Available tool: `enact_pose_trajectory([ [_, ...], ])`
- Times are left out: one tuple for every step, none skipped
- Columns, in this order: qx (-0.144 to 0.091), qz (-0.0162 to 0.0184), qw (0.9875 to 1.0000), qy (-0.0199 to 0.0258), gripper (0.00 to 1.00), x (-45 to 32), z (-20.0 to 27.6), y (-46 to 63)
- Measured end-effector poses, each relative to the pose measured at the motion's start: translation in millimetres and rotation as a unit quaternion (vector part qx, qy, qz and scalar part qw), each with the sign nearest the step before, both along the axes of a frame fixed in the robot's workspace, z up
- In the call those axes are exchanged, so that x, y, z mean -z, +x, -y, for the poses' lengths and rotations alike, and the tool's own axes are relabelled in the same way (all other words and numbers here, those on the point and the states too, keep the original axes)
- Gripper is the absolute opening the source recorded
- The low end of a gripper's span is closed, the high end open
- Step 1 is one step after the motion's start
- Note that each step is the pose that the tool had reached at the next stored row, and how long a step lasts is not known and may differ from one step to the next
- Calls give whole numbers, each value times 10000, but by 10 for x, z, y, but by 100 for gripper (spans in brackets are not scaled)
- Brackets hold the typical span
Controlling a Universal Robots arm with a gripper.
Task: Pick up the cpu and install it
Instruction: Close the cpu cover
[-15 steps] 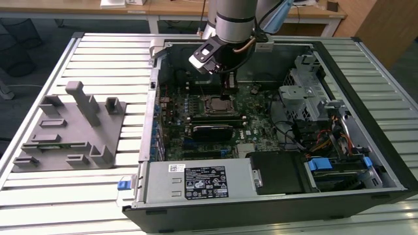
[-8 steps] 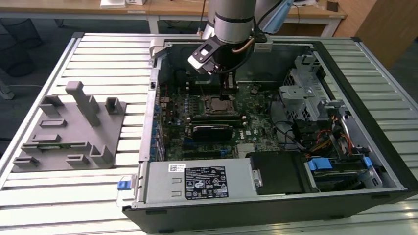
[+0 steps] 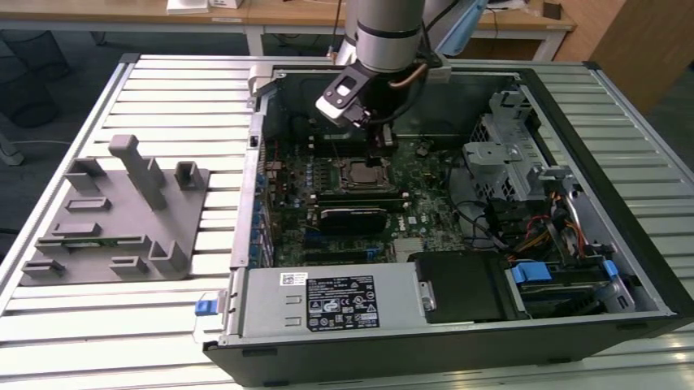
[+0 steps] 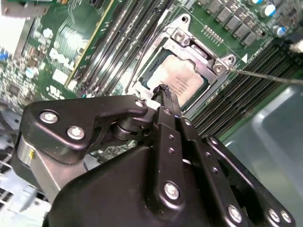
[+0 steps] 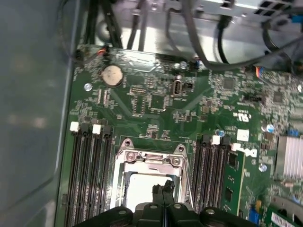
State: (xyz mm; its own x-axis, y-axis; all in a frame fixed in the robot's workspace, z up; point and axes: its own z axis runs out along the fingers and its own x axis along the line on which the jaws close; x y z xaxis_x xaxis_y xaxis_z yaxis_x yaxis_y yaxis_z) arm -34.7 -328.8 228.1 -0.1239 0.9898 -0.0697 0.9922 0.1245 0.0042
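The cpu [image 4: 179,83] lies flat inside the metal-framed socket [image 4: 176,38] of the green motherboard [image 5: 156,104], its pale silvery top showing. In the first wrist view the cpu [image 5: 139,189] is a pale square within the socket frame [image 5: 150,158]. My gripper [image 4: 164,90] hovers just over the near edge of the cpu. Its two black fingers are pressed together and shut, with nothing visible between them. In the exterior view the gripper [image 3: 382,143] hangs over the board just behind the socket [image 3: 363,172].
Memory slots [image 5: 90,170] flank the socket on both sides. A thin metal lever [image 4: 265,75] sticks out from the socket's corner. The case holds a drive cage [image 3: 505,162], cables and a power supply [image 3: 336,301]. A grey slotted holder block [image 3: 119,211] stands outside, at the exterior view's left.
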Motion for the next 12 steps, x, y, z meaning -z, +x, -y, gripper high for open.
enact_pose_trajectory([
  [-89,0,10000,0,11,0,0,0],
  [-185,0,9998,0,11,1,0,0],
  [-269,0,9996,0,11,1,0,0],
  [-367,0,9993,0,11,1,0,0],
  [-458,0,9990,0,11,2,0,0],
  [-547,0,9985,0,11,2,0,0],
  [-640,0,9979,0,11,2,0,0],
  [-729,0,9973,0,11,2,0,0],
  [-819,0,9966,0,11,3,0,0],
  [-909,0,9959,0,11,3,0,0],
  [-998,0,9950,0,11,3,0,0],
  [-1088,0,9941,0,11,3,0,0],
])
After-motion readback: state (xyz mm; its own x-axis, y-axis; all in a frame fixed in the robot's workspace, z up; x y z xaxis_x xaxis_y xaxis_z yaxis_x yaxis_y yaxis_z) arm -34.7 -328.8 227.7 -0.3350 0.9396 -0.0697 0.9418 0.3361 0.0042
